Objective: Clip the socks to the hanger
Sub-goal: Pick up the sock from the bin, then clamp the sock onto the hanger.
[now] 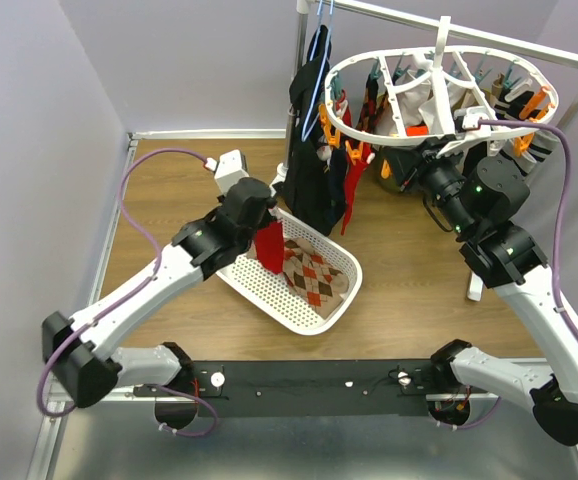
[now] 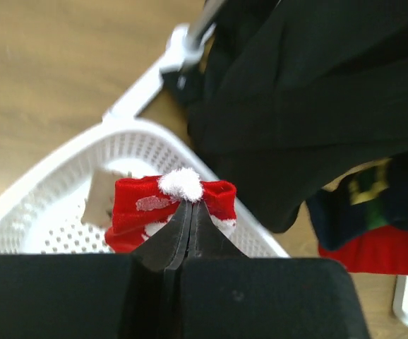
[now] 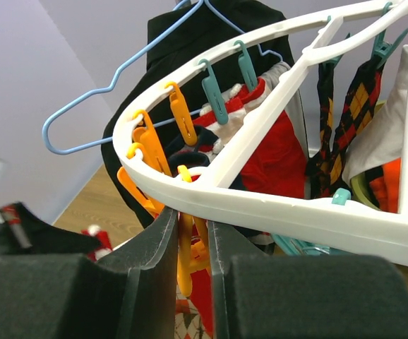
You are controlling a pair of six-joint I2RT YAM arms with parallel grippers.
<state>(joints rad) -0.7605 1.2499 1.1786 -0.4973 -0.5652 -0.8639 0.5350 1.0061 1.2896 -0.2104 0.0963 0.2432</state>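
My left gripper [image 1: 265,234] is shut on a red sock with white trim [image 1: 270,250] and holds it above the white basket's far end. In the left wrist view the sock [image 2: 137,205] bunches over the closed jaw tips of that gripper [image 2: 190,209]. My right gripper [image 1: 421,160] is under the near rim of the white oval hanger [image 1: 341,128]. In the right wrist view that gripper [image 3: 192,220] pinches an orange clip [image 3: 192,254] hanging below the hanger's rim [image 3: 260,205]. Red socks [image 3: 282,152] and argyle socks [image 3: 352,113] hang from other clips.
A white perforated basket [image 1: 269,295] lies in the middle with an argyle sock [image 1: 314,278] in it. A black garment [image 1: 309,180] on a thin blue hanger [image 3: 84,113] hangs from the rail left of the oval hanger, close to my left gripper.
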